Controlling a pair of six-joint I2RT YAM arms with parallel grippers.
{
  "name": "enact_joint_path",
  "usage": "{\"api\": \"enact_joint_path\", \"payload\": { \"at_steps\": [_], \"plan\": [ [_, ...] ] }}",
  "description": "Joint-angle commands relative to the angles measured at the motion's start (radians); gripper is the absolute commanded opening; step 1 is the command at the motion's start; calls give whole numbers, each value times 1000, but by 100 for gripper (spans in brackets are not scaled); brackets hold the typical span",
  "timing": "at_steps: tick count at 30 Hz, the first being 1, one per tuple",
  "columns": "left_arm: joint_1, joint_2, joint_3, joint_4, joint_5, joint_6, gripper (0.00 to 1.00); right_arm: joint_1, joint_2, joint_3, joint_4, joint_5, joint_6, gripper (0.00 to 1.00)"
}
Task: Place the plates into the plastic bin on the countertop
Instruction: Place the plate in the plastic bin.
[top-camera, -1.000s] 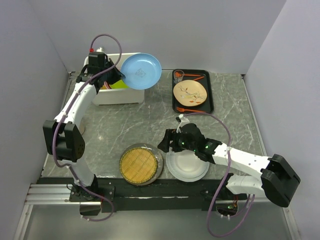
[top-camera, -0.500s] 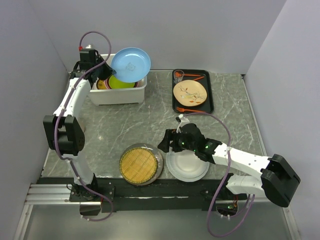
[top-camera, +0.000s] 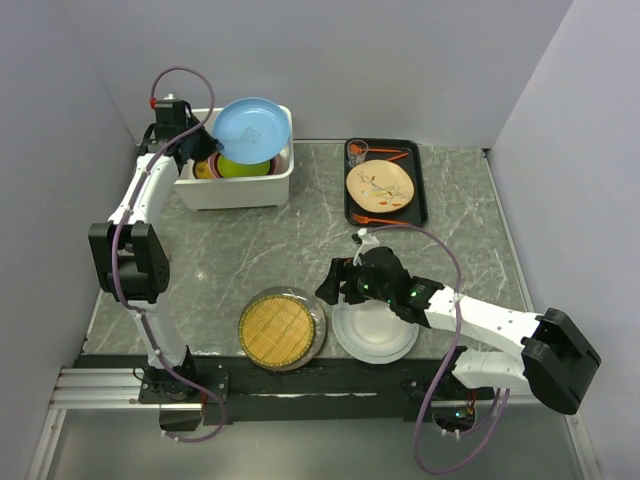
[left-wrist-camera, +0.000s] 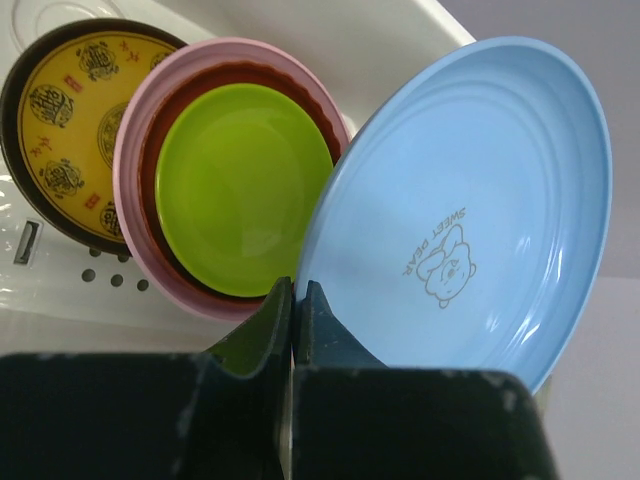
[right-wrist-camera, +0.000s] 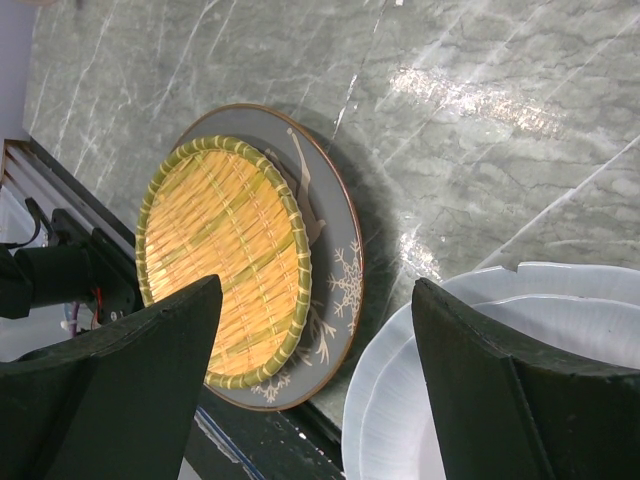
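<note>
While over plastic bin, left pincer grips blue plate by rim | right pincer gaping, empty, near white plate

A woven yellow plate covers most of the dark plate. The white plate is cut by the lower edge.

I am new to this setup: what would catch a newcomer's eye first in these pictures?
The blue plate, pinched at its rim by the left gripper, hangs tilted over the plastic bin at the far left. Near the front edge, the open right gripper hovers by a white plate.
</note>
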Motion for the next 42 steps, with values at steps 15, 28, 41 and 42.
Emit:
{"api": "enact_joint_path", "payload": {
  "at_steps": [15, 28, 41, 42],
  "plan": [
    [7, 74, 31, 42, -68, 0, 1, -4, -17, -5, 5, 23, -7, 84],
    [33, 80, -18, 46, -128, 15, 8, -5, -3, 2, 5, 19, -12, 84],
    [41, 62, -17, 62, -114, 20, 31, -4, 2, 16, -7, 22, -15, 84],
    [40, 59, -18, 66, -113, 20, 34, -4, 2, 16, -9, 22, -16, 84]
  ]
}}
